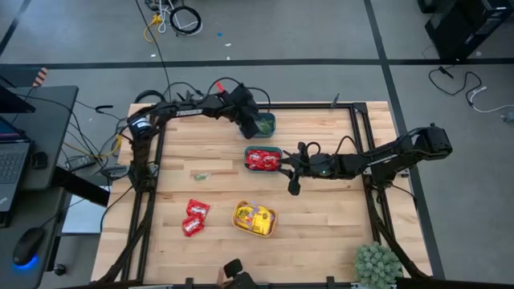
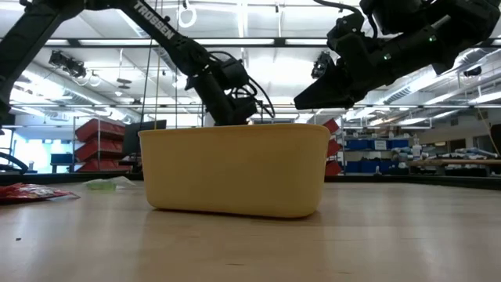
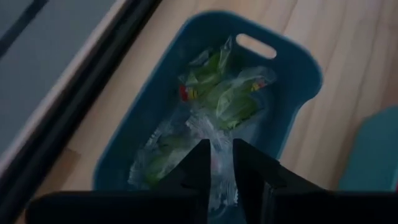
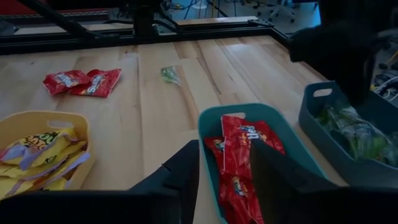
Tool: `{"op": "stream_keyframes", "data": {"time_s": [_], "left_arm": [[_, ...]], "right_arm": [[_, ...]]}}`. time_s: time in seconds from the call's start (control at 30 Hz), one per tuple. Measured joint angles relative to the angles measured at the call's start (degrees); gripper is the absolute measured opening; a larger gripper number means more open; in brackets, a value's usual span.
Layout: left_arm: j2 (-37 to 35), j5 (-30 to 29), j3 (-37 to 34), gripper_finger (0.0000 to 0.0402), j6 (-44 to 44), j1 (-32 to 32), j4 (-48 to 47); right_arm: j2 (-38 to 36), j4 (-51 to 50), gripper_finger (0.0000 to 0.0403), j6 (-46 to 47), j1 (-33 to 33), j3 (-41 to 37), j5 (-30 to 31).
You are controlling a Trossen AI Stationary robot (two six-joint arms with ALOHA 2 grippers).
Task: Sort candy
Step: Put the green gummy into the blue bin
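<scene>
The wooden bench (image 1: 321,225) has open board across its near right corner and along most of the left edge. Three bins crowd the middle: a dark blue bin (image 1: 264,124) at the far edge, a teal bin (image 1: 263,159) just nearer, and a yellow bin (image 1: 255,219) toward the near edge. The left gripper (image 1: 250,122) hangs over the dark blue bin, blocking entry from above. The right gripper (image 1: 291,170) sits just beside the teal bin's right wall, its arm barring the right-middle. Two red packets (image 1: 194,217) and one green packet (image 1: 199,176) lie loose in the left-hand clearing. A metal frame (image 1: 357,144) rims the bench.
</scene>
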Motion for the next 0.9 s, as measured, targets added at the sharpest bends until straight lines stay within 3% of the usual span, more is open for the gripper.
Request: {"op": "stream_keyframes", "data": {"time_s": [0.23,0.4,0.5,0.77,0.9], "left_arm": [[-4.1,-1.4,0.8,0.009,4.0,0.0,-5.4],[-9.3,-3.0,0.5,0.0039,6.6,-1.5,-11.6],[-12.0,-3.0,0.4,0.0008,6.6,-2.5,-15.7],[-17.2,-5.1,-3.5,0.0002,7.2,-9.6,-24.7],[-21.9,-9.5,-11.5,0.0001,5.2,-14.5,-22.8]], "right_arm": [[0.0,0.1,0.0148,-0.4,0.0,0.0,0.7],[0.0,-0.2,0.0143,-2.2,0.0,0.0,0.8],[0.0,-0.2,0.0122,-2.8,0.0,0.0,1.1],[0.1,0.1,0.0011,-2.4,1.3,0.0,1.1],[0.1,1.9,0.0013,-1.5,3.0,0.0,1.1]]}}
